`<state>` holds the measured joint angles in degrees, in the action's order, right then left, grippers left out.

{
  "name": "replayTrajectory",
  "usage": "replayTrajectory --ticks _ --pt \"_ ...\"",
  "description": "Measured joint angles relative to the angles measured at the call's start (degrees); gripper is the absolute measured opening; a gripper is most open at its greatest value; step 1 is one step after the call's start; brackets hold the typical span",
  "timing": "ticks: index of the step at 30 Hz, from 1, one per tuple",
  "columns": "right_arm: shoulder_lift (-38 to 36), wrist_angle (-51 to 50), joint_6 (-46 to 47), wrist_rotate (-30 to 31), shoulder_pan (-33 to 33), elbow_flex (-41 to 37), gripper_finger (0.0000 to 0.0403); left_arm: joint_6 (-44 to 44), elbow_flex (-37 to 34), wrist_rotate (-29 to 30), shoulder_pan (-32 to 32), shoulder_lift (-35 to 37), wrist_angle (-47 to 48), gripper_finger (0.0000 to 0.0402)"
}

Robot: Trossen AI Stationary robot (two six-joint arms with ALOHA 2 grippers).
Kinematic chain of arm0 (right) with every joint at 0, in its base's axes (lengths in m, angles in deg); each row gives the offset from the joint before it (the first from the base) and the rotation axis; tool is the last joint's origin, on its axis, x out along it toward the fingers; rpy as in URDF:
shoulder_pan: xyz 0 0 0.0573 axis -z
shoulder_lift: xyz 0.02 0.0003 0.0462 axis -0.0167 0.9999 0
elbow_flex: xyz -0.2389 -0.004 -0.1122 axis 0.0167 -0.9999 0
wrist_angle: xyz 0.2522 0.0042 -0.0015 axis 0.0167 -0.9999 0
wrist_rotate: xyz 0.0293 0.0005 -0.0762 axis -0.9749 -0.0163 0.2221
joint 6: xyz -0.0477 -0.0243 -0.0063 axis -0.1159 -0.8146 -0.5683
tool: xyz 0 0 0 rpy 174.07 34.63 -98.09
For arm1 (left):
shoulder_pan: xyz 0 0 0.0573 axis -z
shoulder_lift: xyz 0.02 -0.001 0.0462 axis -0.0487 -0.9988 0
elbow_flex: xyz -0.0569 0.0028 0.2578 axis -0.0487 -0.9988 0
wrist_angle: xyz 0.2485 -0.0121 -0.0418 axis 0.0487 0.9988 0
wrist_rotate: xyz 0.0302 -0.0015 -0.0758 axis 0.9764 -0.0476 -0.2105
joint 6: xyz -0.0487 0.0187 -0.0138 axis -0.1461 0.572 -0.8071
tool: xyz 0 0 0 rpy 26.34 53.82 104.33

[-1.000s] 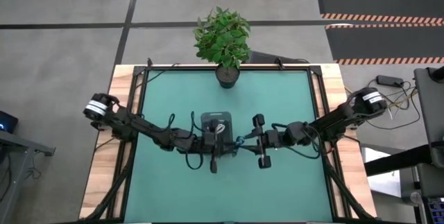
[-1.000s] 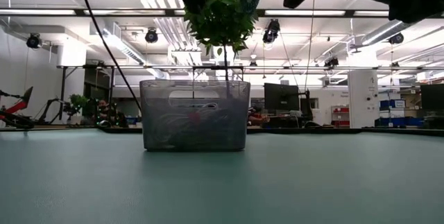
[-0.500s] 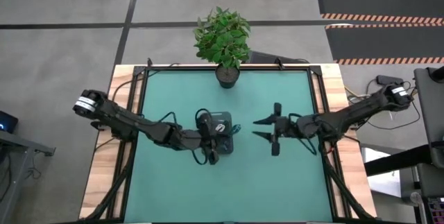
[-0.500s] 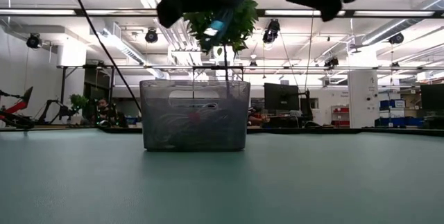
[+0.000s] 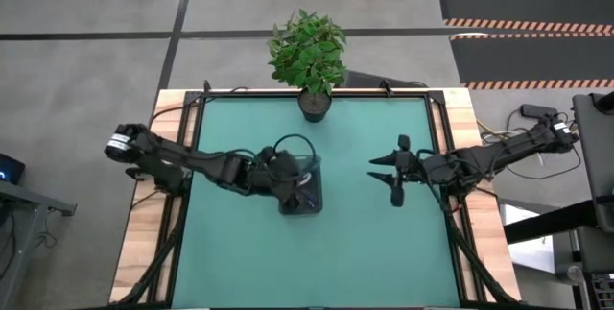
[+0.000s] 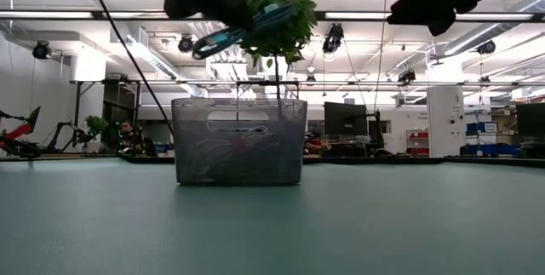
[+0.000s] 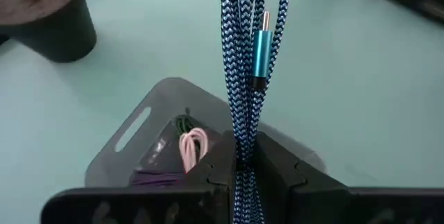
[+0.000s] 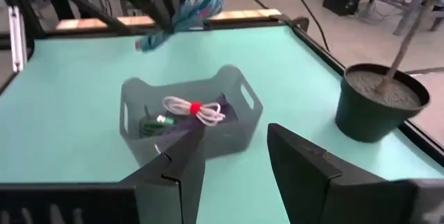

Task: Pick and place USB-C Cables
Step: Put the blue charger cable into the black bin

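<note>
A blue braided USB-C cable, folded into a bundle with a metallic blue plug, hangs in the air over the grey tray, with my left gripper shut on it. The low view shows this cable slanting above the tray. On the tray's floor lie a white cable with a red band and a green cable. My right gripper stands open to the right of the tray, holding nothing. My left gripper pinches the bundle's several strands between its two fingers. The fingers slant downward from the table's left and cross the bundle. Most of the bundle sticks out past the fingertips, lifted clear above the tray.
A potted plant stands at the table's far edge, its dark pot beyond the tray. Bare green mat lies toward the near edge and between the tray and my right gripper.
My right gripper has drawn back from the cable toward the table's right edge and tipped up toward level. My left gripper has risen a little over the tray and turned. The blue cable has swung from hanging down to slanting sideways.
</note>
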<state>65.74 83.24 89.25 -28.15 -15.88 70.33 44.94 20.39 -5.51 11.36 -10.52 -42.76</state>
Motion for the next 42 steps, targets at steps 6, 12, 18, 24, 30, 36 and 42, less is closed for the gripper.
replayTrajectory --ticks 6,12,18,24,30,36,42 --pt "-1.0 -4.4 0.9 0.0 0.0 0.1 0.0146 -7.4 2.8 -5.5 -2.6 -1.2 0.8 0.0019" --pt "-2.1 -11.6 3.8 0.0 0.0 0.1 0.0144 -20.9 2.6 -11.9 -3.8 -1.2 0.9 0.0019" --pt "-3.0 -13.6 3.8 0.6 0.0 0.1 0.0145 -35.1 2.6 -15.6 -3.8 -1.2 -4.8 0.0019" --pt "-3.2 -13.6 1.9 0.9 0.0 0.1 0.0138 -46.8 1.1 -15.1 -4.8 -1.2 -7.2 0.0019" --pt "-3.6 -13.6 1.4 0.9 0.0 0.1 0.0130 -53.0 -0.1 -16.9 -5.7 -5.0 -7.2 0.0019" --pt "-4.2 -13.5 1.1 0.9 0.0 0.1 0.0121 -54.6 0.0 -19.1 -7.9 -7.8 -6.9 0.0019" --pt "-4.2 -13.6 1.3 0.9 0.0 0.1 0.0118 -56.4 0.0 -19.1 -9.5 -9.4 -6.4 0.0019"
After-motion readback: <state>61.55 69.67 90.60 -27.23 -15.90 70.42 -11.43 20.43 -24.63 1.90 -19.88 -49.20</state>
